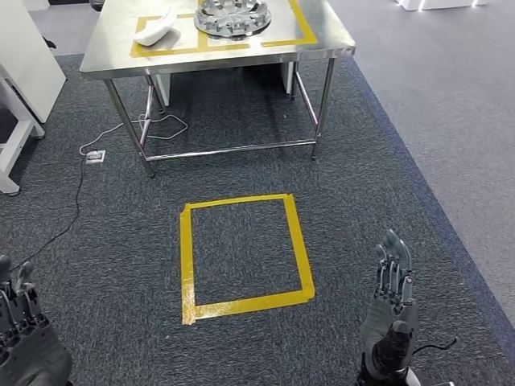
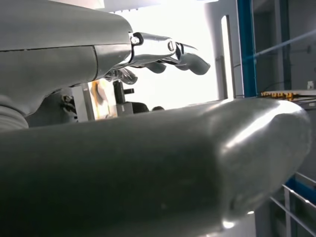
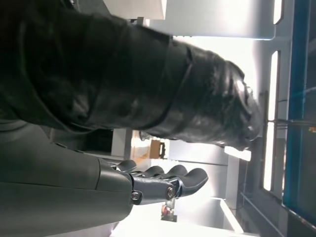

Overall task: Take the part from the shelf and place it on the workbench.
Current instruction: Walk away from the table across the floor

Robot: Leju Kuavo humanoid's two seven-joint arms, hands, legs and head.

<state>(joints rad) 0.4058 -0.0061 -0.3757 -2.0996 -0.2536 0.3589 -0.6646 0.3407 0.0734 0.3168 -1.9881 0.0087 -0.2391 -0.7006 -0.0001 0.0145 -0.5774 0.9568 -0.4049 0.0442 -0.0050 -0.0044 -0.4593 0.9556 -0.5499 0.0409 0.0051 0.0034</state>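
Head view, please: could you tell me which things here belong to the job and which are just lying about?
Belonging to the job:
- steel workbench
- round metal part on it
- left hand, holding nothing
- right hand, holding nothing

Just lying about:
- white curved piece on the workbench
- yellow tape square on the carpet
- white cable under the workbench

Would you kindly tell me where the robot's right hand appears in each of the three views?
Head view: right hand, lower right, above the carpet.
Left wrist view: the hand there is the left hand.
Right wrist view: its fingers reach from the left edge.
Shared: blue post, both wrist views.
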